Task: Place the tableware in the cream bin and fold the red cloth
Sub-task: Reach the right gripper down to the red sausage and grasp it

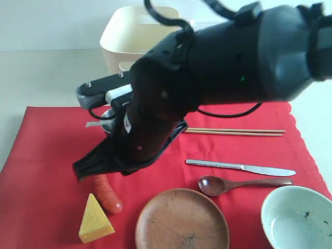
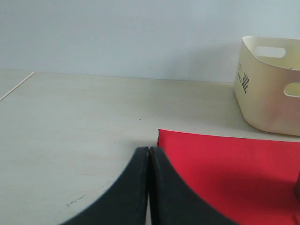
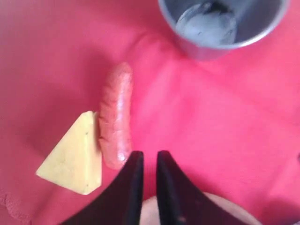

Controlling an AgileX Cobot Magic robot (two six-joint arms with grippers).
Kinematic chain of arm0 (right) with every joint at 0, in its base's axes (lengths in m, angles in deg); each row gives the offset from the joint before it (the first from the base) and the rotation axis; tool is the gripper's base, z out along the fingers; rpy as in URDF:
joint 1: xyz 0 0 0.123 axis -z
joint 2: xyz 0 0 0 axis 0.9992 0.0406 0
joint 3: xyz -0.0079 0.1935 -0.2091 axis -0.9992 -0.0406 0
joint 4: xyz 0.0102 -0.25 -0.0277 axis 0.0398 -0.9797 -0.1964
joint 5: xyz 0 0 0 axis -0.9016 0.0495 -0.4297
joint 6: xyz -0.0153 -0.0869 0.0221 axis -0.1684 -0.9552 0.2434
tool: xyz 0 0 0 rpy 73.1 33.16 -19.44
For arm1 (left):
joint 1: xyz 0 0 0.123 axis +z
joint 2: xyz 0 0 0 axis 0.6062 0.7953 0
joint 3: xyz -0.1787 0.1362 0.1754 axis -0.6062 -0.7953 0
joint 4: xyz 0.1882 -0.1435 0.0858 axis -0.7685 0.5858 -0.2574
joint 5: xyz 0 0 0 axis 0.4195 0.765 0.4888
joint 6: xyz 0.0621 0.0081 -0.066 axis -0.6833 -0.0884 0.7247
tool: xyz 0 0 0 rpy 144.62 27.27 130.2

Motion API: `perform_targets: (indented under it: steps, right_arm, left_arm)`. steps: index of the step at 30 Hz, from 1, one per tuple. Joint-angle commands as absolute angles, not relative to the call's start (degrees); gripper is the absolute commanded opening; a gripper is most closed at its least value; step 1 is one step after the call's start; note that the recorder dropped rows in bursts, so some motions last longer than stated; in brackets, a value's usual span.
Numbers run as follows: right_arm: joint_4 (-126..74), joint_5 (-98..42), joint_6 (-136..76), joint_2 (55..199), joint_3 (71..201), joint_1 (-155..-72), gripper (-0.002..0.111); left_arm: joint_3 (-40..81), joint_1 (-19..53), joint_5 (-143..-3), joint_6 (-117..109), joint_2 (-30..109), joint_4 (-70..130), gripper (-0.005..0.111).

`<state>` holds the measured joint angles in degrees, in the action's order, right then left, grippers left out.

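Plate (image 1: 181, 220) sits nearest, on red cloth (image 1: 46, 155). Knife (image 1: 240, 167), spoon (image 1: 244, 183), chopsticks (image 1: 233, 129) lie left-right beyond it; spoon bowl left, knife tip right. Right claw (image 3: 150, 154) narrowly parted, empty; left claw (image 2: 149, 150) closed, empty.

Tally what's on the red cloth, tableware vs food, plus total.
Tableware: 6 (steel cup, chopsticks pair, knife, spoon, plate, bowl)
Food: 2 (sausage, cheese wedge)
Total: 8
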<state>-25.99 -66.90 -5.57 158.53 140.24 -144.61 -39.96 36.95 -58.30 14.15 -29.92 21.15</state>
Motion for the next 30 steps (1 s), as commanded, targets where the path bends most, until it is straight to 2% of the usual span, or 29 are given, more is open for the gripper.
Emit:
perform_targets:
  steps: [1, 4, 7, 24, 26, 30]
  right_arm:
    - [-25.99, -64.91, -4.68, 162.29, 141.12, -146.45, 0.031]
    - [-24.58, -65.03, -4.94, 164.82, 143.83, -146.97, 0.042]
    - [-24.45, -65.68, -5.97, 167.2, 147.34, -146.97, 0.047]
    - [-29.33, -68.54, -7.31, 180.23, 158.07, -146.97, 0.046]
    - [-31.12, -68.84, -7.31, 180.23, 158.07, -146.97, 0.036]
    - [-31.37, -68.99, -6.85, 179.99, 158.07, -146.97, 0.001]
  left_arm:
    - [-40.12, 36.52, -58.66, 14.1, -30.2, 20.75, 0.002]
    - [-40.12, 36.52, -58.66, 14.1, -30.2, 20.75, 0.002]
    - [-40.12, 36.52, -58.66, 14.1, -30.2, 20.75, 0.002]
    - [-40.12, 36.52, -58.66, 14.1, -30.2, 20.75, 0.002]
    - [-40.12, 36.52, -58.66, 14.1, -30.2, 20.75, 0.002]
    - [-40.12, 36.52, -58.66, 14.1, -30.2, 20.75, 0.002]
